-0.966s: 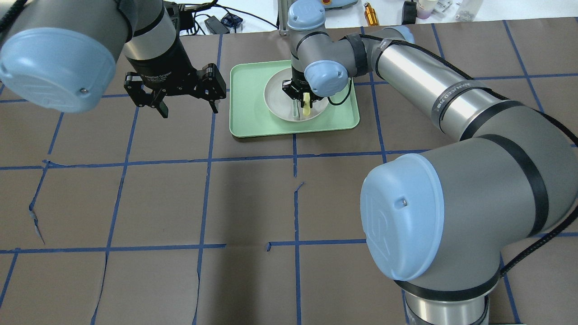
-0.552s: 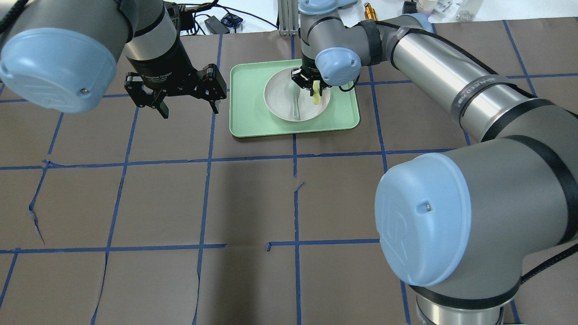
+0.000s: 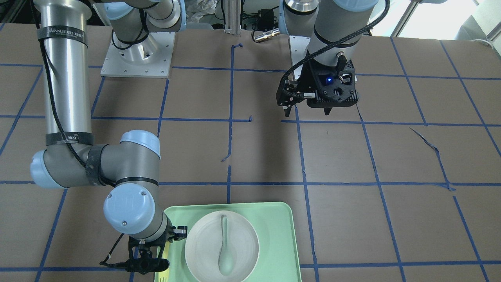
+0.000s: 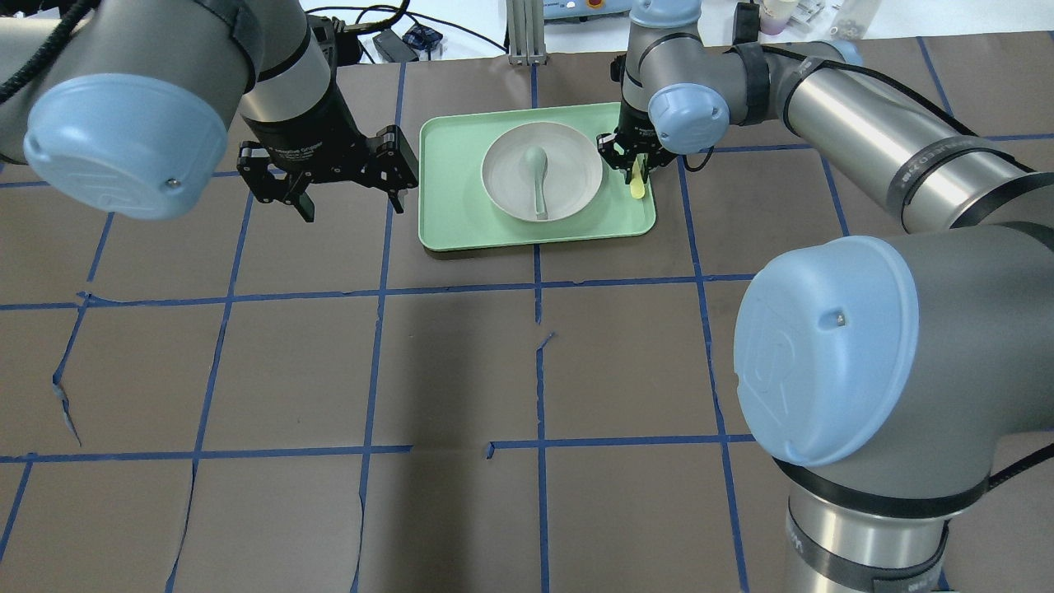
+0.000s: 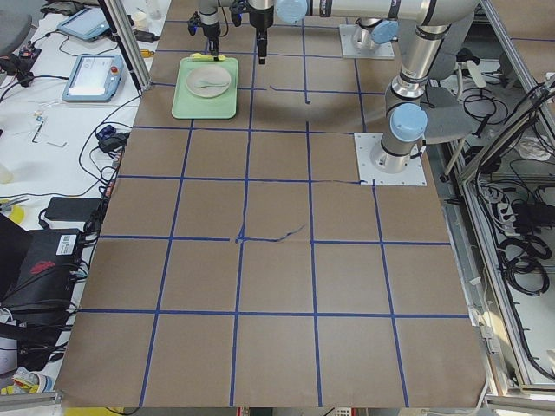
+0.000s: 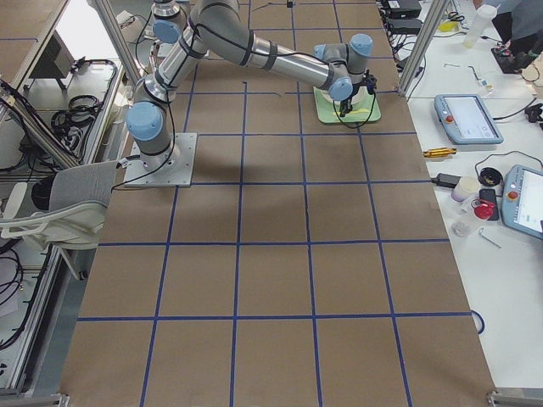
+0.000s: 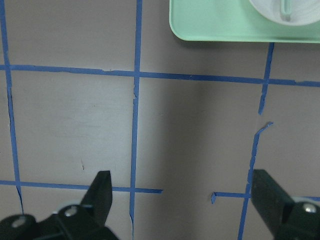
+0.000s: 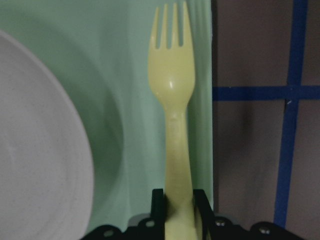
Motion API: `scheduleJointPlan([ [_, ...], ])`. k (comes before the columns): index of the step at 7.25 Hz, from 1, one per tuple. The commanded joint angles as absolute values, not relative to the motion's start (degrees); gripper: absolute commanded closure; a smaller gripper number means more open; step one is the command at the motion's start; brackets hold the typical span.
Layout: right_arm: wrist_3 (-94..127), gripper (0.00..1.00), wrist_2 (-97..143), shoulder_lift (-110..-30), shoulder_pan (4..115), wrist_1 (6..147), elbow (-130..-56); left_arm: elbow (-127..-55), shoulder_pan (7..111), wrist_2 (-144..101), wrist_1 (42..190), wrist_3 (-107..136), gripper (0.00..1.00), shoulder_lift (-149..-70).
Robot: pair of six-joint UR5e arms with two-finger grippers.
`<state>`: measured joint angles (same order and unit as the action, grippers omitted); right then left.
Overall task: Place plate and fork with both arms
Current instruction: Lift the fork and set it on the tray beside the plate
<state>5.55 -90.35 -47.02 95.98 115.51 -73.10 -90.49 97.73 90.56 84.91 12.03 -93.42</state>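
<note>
The off-white plate point(image 4: 510, 185) sits in the mint-green tray point(image 4: 453, 222) with a grey-green spoon point(image 4: 537, 169) lying in it. My right gripper point(image 4: 630, 161) is shut on the handle of the pale-yellow fork point(image 4: 636, 188) and holds it over the tray's right rim, just right of the plate. In the right wrist view the fork point(image 8: 172, 100) points tines away, between the plate point(image 8: 40, 150) and the tray's rim point(image 8: 202, 75). My left gripper point(image 4: 352, 198) is open and empty above the table, left of the tray. It is also open in the left wrist view point(image 7: 185, 200).
The table is brown paper with a grid of blue tape point(image 4: 379, 288). Cables and small items point(image 4: 395, 41) lie beyond the far edge. The right arm's elbow point(image 4: 823, 346) looms large at the near right. The left arm's joint point(image 4: 123, 140) fills the far left.
My right gripper has carried the fork to the right, from over the plate to over the tray's right rim. The spoon in the plate is now uncovered. The left gripper barely moved.
</note>
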Motion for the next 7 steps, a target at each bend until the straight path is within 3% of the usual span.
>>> scheduleJointPlan([
  [1,4.66,0.79,-89.30,-46.67,96.06,115.66,-73.83,-90.62,97.82,90.44,84.73,12.13,0.00,-93.43],
  [2,4.75,0.75,-89.21,-46.76,96.24,115.58,-73.92,-90.62,97.82,90.44,84.73,12.13,0.00,-93.43],
  [3,4.92,0.54,-89.12,-46.93,96.33,115.49,-74.79,-90.62,97.82,90.44,84.73,12.13,0.00,-93.51],
  [4,4.83,0.08,-89.21,-48.50,96.33,116.71,-76.80,-90.62,97.82,90.44,84.73,12.13,0.00,-93.43],
  [5,4.75,0.00,-89.30,-51.73,96.24,117.85,-80.30,-90.62,97.82,90.53,84.73,12.13,0.00,-93.43],
  [7,4.75,0.00,-90.08,-62.52,95.98,120.76,-88.56,-90.62,97.82,90.53,84.73,12.13,0.00,-93.43],
])
